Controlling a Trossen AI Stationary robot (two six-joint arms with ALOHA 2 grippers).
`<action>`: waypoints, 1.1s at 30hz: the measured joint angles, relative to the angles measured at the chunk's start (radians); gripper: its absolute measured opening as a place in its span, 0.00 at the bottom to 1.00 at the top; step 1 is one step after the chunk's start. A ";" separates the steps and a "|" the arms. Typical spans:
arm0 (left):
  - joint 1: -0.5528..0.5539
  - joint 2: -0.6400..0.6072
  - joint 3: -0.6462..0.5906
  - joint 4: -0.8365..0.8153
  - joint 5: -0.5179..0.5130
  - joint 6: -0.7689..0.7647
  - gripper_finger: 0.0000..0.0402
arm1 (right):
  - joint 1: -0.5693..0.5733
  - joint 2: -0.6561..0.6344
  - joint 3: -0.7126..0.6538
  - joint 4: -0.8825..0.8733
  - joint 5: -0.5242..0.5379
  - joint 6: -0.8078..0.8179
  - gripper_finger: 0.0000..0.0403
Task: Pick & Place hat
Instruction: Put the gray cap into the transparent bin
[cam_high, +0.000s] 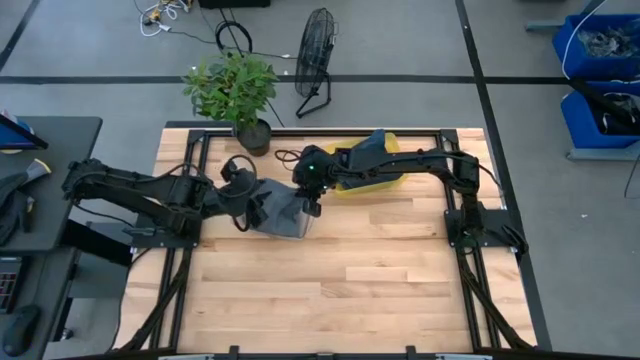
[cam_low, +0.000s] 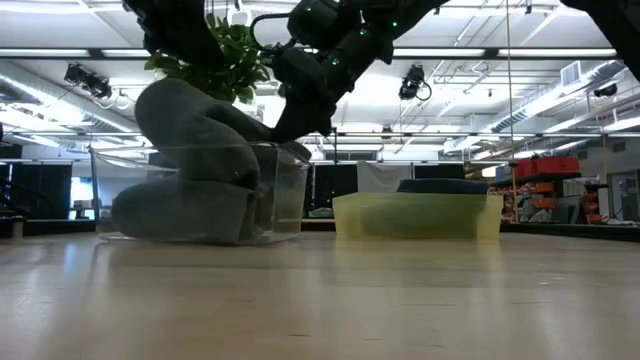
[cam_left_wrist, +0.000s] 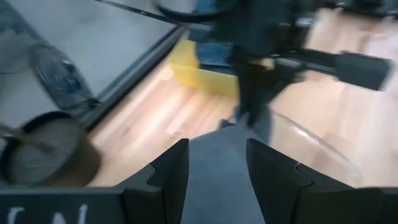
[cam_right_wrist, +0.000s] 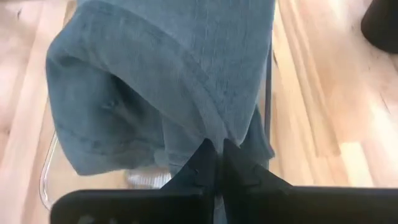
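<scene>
Now the hat (cam_high: 272, 210), centre-left of the high view, is bunched in the clear bin (cam_low: 285, 185). Right gripper (cam_right_wrist: 214, 163) pinches its fabric; left gripper (cam_left_wrist: 214, 168), fingers spread, straddles it. Best lower evenly so the cloth settles inside the rim.

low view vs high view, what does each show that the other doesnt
Only the low view shows the grey hat bunched in the clear container, part inside and part rising above the rim, with room lights behind. Only the high view shows the whole table, the left gripper at the hat's left side, the floor fan and the blue bins. Both show the hat, the right gripper pinching its cloth, the yellow bin and the potted plant.
</scene>
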 joint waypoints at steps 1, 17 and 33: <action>0.000 0.000 -0.006 0.017 0.020 0.000 0.41 | 0.000 0.009 0.001 0.012 -0.002 0.012 0.03; 0.014 0.000 -0.157 0.069 0.073 -0.175 0.41 | -0.005 0.118 0.003 0.037 -0.006 0.085 0.04; 0.059 0.000 -0.300 0.072 0.230 -0.357 0.41 | -0.006 0.094 0.002 0.037 -0.006 0.038 0.07</action>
